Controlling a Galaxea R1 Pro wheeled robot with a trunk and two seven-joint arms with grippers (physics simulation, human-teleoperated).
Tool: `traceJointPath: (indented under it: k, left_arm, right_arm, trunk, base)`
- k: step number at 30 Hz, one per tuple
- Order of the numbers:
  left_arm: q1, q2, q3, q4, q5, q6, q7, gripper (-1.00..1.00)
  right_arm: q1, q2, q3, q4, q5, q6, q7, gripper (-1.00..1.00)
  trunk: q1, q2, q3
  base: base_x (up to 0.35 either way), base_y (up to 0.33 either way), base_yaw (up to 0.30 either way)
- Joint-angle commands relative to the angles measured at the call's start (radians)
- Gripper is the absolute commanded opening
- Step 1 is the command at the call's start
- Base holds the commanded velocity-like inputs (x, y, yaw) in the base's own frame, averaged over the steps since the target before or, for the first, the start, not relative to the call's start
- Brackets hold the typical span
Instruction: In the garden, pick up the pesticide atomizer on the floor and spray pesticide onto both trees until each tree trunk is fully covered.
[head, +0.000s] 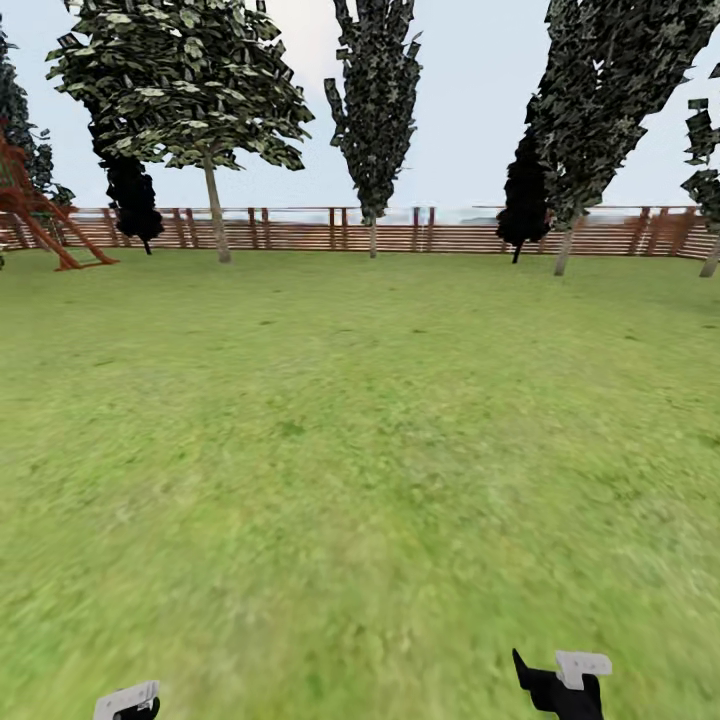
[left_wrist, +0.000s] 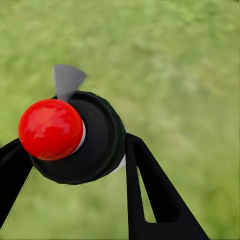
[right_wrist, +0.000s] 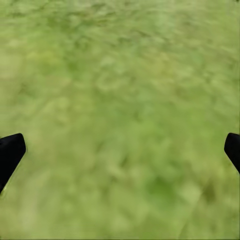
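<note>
Pesticide atomizer (left_wrist: 75, 137) sits clamped between the two black fingers (left_wrist: 155, 195) of the left gripper (left_wrist: 75, 165) in the left wrist view: a black round body with a glossy red ball on top and a small grey wedge beside it, held above blurred grass. In the head view, the left gripper (head: 128, 702) shows at the lower edge as a white-and-black tip, too little to read its grip from there. Further right along that edge sits the right gripper (head: 560, 685), black with a white part. Its wrist view shows the two fingertips (right_wrist: 10, 152) far apart at either side, nothing between them but lawn (right_wrist: 120, 110). Across the garden, the head view runs from a red-brown wooden frame (head: 40, 215) at far left, past a pale-leaved tree (head: 180, 85) with a light trunk (head: 216, 215), then dark narrow conifers (head: 375, 100), all before the brown slatted fence (head: 300, 235).
</note>
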Motion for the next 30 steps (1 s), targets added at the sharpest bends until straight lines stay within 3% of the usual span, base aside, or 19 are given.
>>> traceJointPath:
  k: [1,10,30]
  left_arm:
    - [-0.001,0.0,0.007,0.001,0.005,-0.002,-0.01,-1.0]
    - [-0.001,0.0,0.007,0.012,0.007,-0.003,-0.01,-1.0]
    - [-0.002,0.0,0.007,0.012,0.008,-0.003,-0.01,-1.0]
  right_arm:
    - [-0.001,0.001,-0.008,-0.002,0.005,-0.004,0.008,1.0]
    - [-0.001,0.001,-0.008,-0.002,0.005,-0.004,0.008,1.0]
    - [-0.001,0.001,-0.008,-0.002,0.005,-0.003,0.008,1.0]
  trunk:
    - [0.0,0.0,-0.002]
    - [0.0,0.0,-0.01]
    - [0.0,0.0,-0.029]
  base:
    - [0.336,0.0,0.258]
    - [0.336,0.018,0.258]
    - [0.321,0.139,0.258]
